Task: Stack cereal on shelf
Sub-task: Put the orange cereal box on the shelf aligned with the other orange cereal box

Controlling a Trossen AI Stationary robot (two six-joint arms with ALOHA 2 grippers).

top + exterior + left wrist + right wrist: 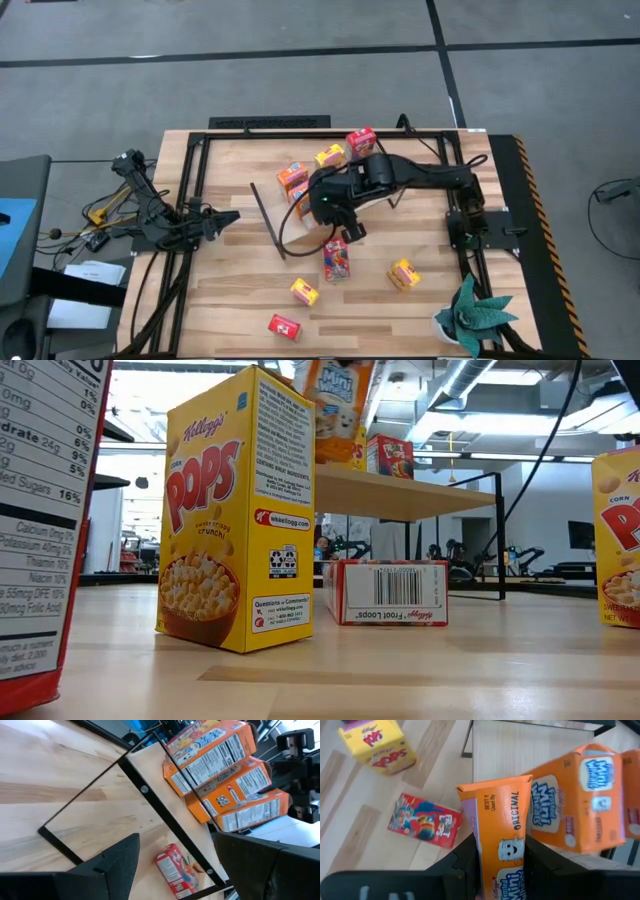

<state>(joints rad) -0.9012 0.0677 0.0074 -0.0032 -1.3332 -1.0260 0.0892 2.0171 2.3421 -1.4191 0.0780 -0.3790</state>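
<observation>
The right gripper is clamped on an orange Frosted Mini-Wheats cardboard box, its two dark fingers pressing the box's sides, and it holds the box above the light-wood shelf board with thin black rod frames, just beside a second orange Mini-Wheats box that stands on that board. In the high view the right arm reaches from the table's right side toward the centre, its gripper over the shelf area, near orange boxes, a yellow box and a red box. On the wooden tabletop with black rails lie more small boxes: a red Froot Loops box just in front of the shelf, a yellow Corn Pops box, another yellow one and a red one near the front edge. The left gripper waits at the table's left side with its fingers spread apart and nothing between them, facing the shelf's black end frame.
</observation>
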